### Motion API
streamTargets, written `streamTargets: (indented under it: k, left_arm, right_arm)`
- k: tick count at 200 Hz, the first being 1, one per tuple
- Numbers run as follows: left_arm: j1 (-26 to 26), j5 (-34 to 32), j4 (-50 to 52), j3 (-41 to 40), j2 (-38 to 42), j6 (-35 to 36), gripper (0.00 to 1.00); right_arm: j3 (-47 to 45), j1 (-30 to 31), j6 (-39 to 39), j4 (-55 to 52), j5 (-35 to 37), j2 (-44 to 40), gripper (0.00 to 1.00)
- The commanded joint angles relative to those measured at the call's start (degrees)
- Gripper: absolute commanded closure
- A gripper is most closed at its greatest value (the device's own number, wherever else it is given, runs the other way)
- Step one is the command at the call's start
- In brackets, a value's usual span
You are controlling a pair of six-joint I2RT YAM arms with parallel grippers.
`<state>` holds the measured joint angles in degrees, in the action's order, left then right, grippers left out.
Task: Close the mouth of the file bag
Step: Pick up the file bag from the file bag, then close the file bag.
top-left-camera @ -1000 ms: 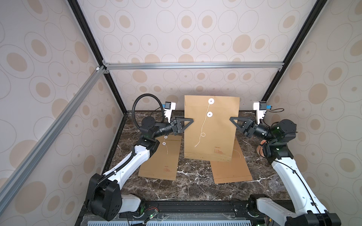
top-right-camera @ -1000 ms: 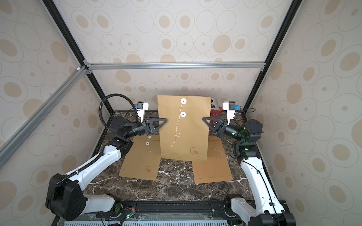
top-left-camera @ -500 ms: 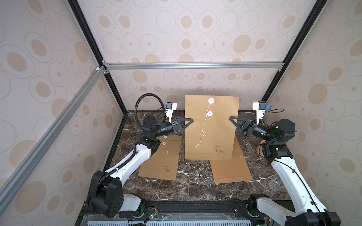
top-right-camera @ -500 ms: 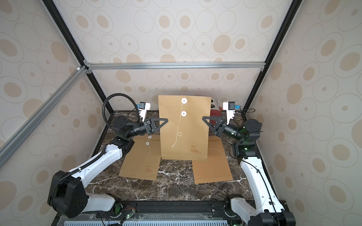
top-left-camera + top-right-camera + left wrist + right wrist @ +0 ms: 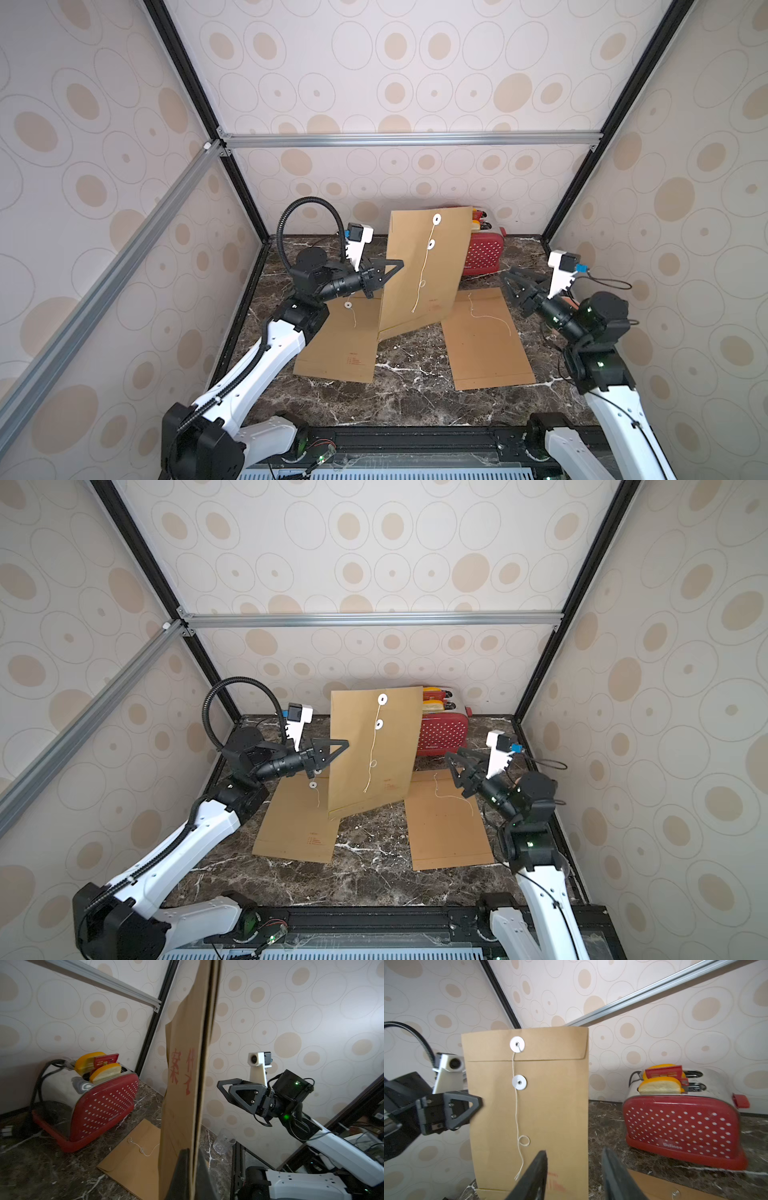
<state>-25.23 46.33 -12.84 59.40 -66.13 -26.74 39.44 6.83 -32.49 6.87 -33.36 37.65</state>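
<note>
- Reaching level, L gripper [image 5: 397, 264] pinches upright file bag [image 5: 444, 266] by its side edge.
- R gripper [image 5: 508, 281] — jaws parted, empty, near bag's other edge, not touching.

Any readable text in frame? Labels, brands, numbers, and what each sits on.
"Belinee", last letters soft: white brand on the red toaster, at its base.
"案": large red character on the upright envelope, on the side without the string; its neighbours are partly hidden.
Small red print low on its string side: too blurred to read.
Small red print on the flat envelope by the left arm: too small.
</note>
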Motion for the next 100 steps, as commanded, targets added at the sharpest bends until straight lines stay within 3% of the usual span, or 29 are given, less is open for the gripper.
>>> streamTargets:
  k: [1,20,42,72,100]
  left_arm:
    - [-1.70,-5.92,9.89,3.00,3.10,14.01,1.00]
    - [-2.84,-4.92,9.85,2.76,3.57,16.21,1.00]
    - [-3.25,-5.83,8.89,1.28,4.71,19.11,1.00]
    - [-3.33,-5.86,9.40,0.99,4.99,22.19,1.00]
    - [-3.31,-2.09,2.48,-0.97,4.25,17.12,1.00]
  right_arm:
    - [-5.20,0.39,-1.55,6.30,2.24,-3.84,0.54]
    - [-10.18,1.11,-4.13,13.65,0.21,-5.71,0.54]
    - [-12.18,4.64,-2.16,14.56,-0.33,-6.54,0.53]
    - [-13.94,16.74,8.76,10.89,6.88,-7.39,0.52]
    - [-13.78,26.48,15.46,10.85,12.12,-3.93,0.52]
